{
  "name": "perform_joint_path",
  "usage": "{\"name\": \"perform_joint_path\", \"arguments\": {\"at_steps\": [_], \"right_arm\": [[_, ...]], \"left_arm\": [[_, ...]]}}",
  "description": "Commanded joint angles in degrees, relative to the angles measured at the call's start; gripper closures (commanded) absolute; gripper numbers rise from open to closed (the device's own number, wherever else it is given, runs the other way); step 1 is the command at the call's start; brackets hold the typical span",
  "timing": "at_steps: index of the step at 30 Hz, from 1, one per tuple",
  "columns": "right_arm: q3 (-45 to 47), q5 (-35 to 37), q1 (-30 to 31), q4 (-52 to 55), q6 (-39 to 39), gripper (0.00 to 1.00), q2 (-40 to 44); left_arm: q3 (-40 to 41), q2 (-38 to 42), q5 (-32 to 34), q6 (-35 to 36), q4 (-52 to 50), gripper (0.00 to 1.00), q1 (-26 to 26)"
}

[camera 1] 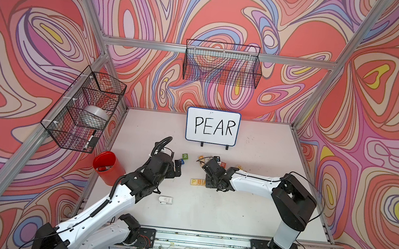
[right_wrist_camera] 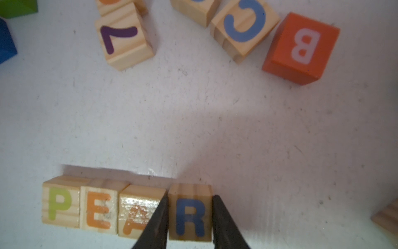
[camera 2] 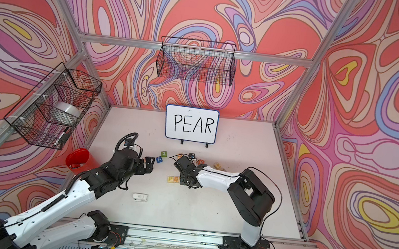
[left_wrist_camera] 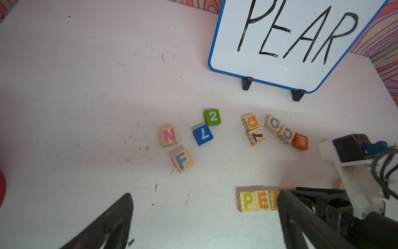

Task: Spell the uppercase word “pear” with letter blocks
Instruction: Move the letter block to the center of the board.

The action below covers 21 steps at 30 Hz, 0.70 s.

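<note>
Four letter blocks lie in a row on the white table, reading P, E, A and blue R. The A face is scuffed and shiny. My right gripper has one finger on each side of the R block, both against it, with the block resting on the table. Both top views show the row's left end; the right wrist hides the remainder. My left gripper hangs open and empty to the left of the row, and one of its fingers covers part of the A.
Loose blocks lie behind the row: N, F, green 2, blue 7, C, orange B. A whiteboard reading PEAR stands at the back. A red cup and a small white object sit to the left.
</note>
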<state>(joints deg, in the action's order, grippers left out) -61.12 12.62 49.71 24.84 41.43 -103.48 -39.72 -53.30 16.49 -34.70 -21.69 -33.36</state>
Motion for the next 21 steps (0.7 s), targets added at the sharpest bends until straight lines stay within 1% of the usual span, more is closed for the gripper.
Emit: {"name": "perform_joint_path", "arguments": {"at_steps": [1,3,13,18,21], "right_arm": [[-0.4,-0.3,0.6,0.7,1.0,0.62,-1.2],[-0.5,0.0,0.6,0.8,1.1,0.6,-0.8],[-1.2,2.4,0.6,2.5,1.6,0.56,1.5],[-0.3,3.6,0.6,1.9,1.6,0.48,5.5],[-1.9,6.4,0.5,5.2,1.4,0.44,5.5]], "left_arm": [[0.0,-0.2,0.1,0.1,-0.7,0.0,0.1],[0.1,-0.2,0.2,0.1,-0.7,0.0,0.1],[0.1,-0.1,0.3,-0.1,-1.0,0.0,0.1],[0.0,-0.1,0.3,0.0,-1.1,0.0,0.1],[0.0,-0.5,0.1,-0.2,-1.0,0.0,0.1]]}}
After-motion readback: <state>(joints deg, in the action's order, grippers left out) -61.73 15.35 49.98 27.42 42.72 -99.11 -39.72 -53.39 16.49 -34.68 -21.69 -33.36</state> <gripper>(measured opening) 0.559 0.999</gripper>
